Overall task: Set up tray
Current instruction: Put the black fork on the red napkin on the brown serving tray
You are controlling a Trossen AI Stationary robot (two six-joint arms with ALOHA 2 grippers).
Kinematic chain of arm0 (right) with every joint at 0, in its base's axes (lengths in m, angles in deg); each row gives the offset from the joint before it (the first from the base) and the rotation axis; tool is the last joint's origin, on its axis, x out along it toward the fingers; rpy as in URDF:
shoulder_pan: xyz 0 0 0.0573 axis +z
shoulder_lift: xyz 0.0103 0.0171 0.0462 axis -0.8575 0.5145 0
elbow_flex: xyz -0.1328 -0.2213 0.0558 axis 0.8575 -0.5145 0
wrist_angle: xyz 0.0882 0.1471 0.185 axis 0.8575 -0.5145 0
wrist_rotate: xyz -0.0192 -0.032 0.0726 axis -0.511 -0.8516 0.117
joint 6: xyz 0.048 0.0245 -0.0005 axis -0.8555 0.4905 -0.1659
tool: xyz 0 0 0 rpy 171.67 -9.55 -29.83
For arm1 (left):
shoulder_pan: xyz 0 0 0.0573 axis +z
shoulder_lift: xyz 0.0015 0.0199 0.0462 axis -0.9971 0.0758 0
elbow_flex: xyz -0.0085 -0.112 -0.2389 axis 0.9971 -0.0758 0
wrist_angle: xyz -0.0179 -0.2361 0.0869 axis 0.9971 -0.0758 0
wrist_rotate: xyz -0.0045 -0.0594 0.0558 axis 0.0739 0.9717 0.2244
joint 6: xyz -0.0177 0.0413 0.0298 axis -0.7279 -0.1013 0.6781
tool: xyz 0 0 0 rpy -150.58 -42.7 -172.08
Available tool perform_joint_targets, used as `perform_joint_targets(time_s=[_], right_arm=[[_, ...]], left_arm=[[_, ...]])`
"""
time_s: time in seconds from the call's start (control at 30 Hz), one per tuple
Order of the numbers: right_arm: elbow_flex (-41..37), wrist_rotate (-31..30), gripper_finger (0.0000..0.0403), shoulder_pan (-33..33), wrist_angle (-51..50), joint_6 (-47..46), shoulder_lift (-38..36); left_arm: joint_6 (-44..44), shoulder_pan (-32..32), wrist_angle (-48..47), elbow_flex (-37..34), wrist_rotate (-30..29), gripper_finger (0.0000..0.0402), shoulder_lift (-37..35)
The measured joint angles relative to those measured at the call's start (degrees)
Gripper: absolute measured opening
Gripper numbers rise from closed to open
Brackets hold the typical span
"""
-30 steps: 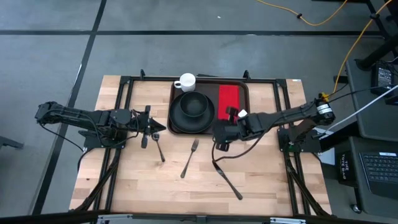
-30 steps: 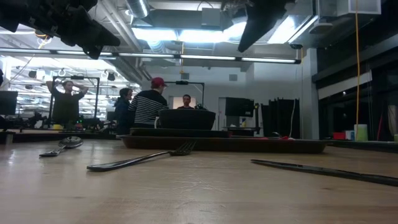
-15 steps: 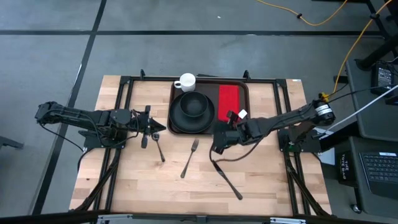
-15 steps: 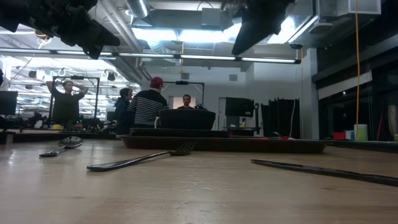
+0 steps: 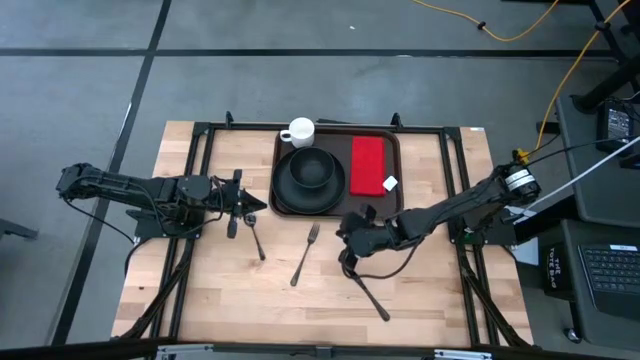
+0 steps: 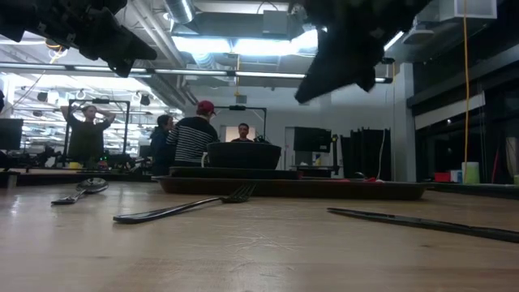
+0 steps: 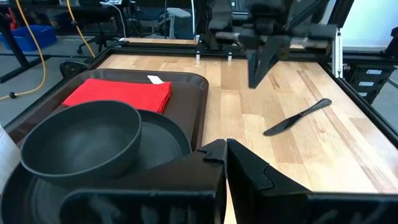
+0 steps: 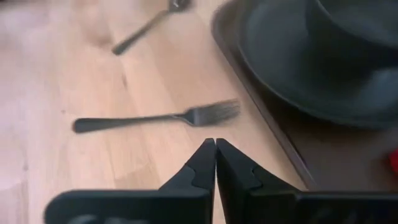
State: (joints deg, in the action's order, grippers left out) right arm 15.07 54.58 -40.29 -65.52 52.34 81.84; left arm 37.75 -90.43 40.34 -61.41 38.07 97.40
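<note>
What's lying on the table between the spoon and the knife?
A fork, seen from above: the spoon lies on one side of it, the knife on the other.

One camera hangs overhead, staring straight down at the whole counter (image 5: 220, 300). Another sits at counter level, looking across into the room. Each wrist has a close-up one facing forward. All four catch the tray (image 5: 340, 212).

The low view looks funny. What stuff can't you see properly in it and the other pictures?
- Cup: absent from the low view, behind the bowl.
- Napkin: low view, hidden by the tray rim.
- Spoon: right wrist view, its bowl end is cut off by the edge and blurred.
- Knife: high view, its upper end lies under the right gripper.
</note>
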Motion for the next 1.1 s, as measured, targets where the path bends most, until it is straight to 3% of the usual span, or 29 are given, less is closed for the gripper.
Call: perform_joint_targets(time_s=[0.37,0.57,0.73,1.1], right_arm=[[-5.6,-4.2,0.0013,0.0,3.0,-10.2,0.0],[-7.3,-7.3,0.0012,0.1,5.6,-11.6,0.0],[-7.9,-7.4,0.0005,0.1,6.1,-11.6,0.0],[-7.9,-9.1,0.0013,0.0,6.2,-11.4,0.0]], left_arm=[[-1.7,0.0,0.5,0.0,0.0,0.0006,0.0],[-1.8,0.0,0.4,0.0,-0.6,0.0006,0.0],[-7.5,0.0,-0.4,0.0,0.3,0.0006,1.4],[-17.3,-2.8,2.3,2.9,1.6,0.0006,19.5]])
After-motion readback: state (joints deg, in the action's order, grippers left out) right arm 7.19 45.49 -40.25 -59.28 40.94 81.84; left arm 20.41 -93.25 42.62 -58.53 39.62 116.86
